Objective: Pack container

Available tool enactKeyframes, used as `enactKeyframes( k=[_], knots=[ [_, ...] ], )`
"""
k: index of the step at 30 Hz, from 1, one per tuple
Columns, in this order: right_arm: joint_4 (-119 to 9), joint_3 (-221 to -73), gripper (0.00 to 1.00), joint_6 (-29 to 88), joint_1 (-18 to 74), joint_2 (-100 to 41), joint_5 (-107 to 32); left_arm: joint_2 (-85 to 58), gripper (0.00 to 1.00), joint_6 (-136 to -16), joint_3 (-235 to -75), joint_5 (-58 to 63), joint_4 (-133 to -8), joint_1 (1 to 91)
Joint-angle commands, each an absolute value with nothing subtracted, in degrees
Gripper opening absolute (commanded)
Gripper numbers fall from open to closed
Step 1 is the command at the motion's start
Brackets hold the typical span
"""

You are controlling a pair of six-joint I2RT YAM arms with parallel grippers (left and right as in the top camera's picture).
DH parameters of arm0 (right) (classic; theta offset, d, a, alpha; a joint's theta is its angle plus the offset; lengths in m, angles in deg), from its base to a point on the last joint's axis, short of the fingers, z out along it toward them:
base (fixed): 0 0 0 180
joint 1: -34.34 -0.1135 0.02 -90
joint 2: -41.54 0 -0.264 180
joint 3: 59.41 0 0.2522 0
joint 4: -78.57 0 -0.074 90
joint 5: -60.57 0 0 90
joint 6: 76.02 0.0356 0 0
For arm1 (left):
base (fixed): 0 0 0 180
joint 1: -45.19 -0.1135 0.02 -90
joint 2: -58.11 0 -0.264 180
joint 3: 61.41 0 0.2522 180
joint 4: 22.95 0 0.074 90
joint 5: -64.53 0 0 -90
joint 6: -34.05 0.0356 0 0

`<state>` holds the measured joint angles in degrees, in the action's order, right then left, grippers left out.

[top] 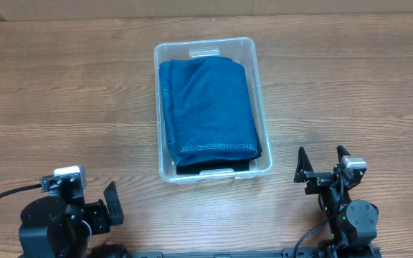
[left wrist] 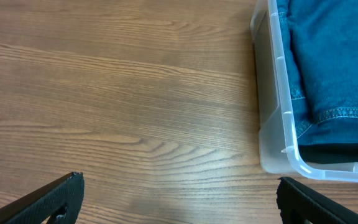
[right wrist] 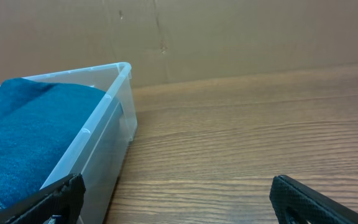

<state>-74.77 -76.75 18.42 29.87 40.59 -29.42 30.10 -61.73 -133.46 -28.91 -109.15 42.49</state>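
Gaping wide, empty: left fingers (left wrist: 55, 198), right fingers (right wrist: 50, 200) | container (top: 263, 125) on the table (top: 63, 93) ahead, between them, untouched | folded denim (top: 208, 107) inside, soft | bin likely light, stiff, slick: pinch its rim.

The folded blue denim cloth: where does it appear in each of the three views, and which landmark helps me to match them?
Overhead: the blue denim cloth lies at the centre, inside the container.
Left wrist: the blue denim cloth is at the upper right edge, behind the container wall.
Right wrist: the blue denim cloth is at the lower left.
Shared landmark: the container and its clear rim beside the cloth.
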Motion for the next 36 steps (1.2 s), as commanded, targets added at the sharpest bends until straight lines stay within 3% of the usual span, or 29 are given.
enactKeyframes(
  k=[1,8,13,17,36],
  knots=[
    [-75.1,-76.9,1.00,18.5,30.2,40.9,-29.0,32.4,1.00,-61.3,-128.5,-31.5,-105.9,42.6],
    [-75.1,-76.9,1.00,18.5,30.2,40.9,-29.0,53.9,1.00,-62.4,-90.6,-27.0,-65.9,42.6],
    [-75.1,-76.9,1.00,18.5,30.2,40.9,-29.0,58.0,1.00,-62.4,-76.1,-25.4,-41.3,43.1],
    [-75.1,-76.9,1.00,18.5,30.2,40.9,-29.0,57.9,1.00,-62.4,-75.4,-25.2,-41.1,47.4],
    [-75.1,-76.9,1.00,18.5,30.2,40.9,-29.0,57.9,1.00,-62.4,-75.4,-25.2,-41.1,47.5]
  ],
)
